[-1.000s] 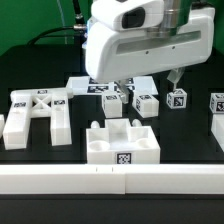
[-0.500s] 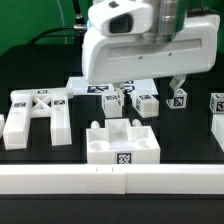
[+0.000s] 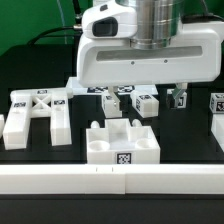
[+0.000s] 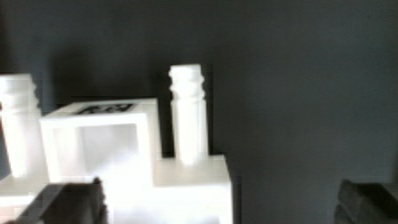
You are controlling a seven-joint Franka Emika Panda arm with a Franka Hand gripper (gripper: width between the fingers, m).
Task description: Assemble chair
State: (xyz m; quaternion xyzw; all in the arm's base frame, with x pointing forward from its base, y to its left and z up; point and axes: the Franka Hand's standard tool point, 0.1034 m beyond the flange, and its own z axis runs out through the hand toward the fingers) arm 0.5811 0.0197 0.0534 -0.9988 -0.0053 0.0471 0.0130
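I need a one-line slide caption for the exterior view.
Open gripper over small tagged blocks; seat block and H-shaped piece lie untouched.

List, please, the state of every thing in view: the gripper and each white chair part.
White two-finger gripper, open, holding nothing.
White H-shaped plastic piece, lying flat, unjoined.
White plastic seat block, standing alone, unjoined.
Small white tagged blocks, standing apart, unjoined.
Two white ridged pegs, fixed to a white block.

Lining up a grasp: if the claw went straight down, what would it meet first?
Likely the white pegged part, which stands under the open claw; depth is hard to judge.
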